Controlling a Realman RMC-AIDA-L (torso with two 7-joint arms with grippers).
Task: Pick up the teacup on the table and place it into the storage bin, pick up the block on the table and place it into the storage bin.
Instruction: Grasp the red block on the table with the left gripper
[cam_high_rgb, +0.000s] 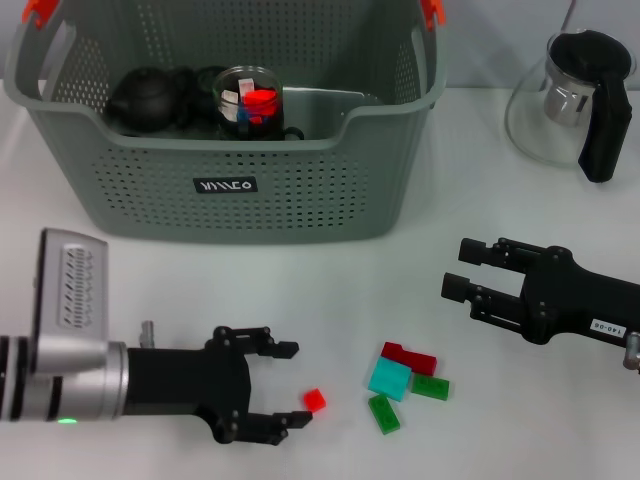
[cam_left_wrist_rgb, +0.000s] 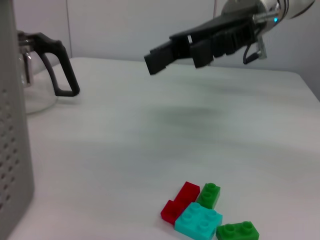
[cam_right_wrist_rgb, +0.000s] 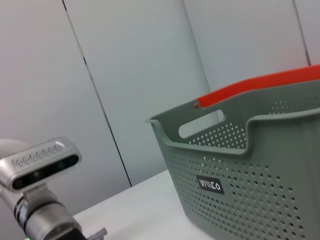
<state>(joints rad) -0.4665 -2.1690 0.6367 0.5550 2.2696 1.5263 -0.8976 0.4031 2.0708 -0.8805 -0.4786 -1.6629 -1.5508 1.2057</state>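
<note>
A small red block (cam_high_rgb: 314, 400) lies on the white table, right at the fingertips of my left gripper (cam_high_rgb: 293, 385), which is low over the table and open. My right gripper (cam_high_rgb: 458, 268) hovers at the right, open and empty, pointing toward the storage bin (cam_high_rgb: 300, 205); the left wrist view shows it farther off (cam_left_wrist_rgb: 156, 61). No teacup shows on the table. Inside the grey perforated bin (cam_right_wrist_rgb: 260, 175) stands a small glass cup (cam_high_rgb: 247, 100) holding something red.
Between the grippers lie a dark red brick (cam_high_rgb: 410, 357), a cyan brick (cam_high_rgb: 389, 379) and two green bricks (cam_high_rgb: 431, 387) (cam_high_rgb: 383, 413). A black teapot (cam_high_rgb: 145, 97) sits in the bin. A glass teapot (cam_high_rgb: 575, 95) with a black handle stands at the back right.
</note>
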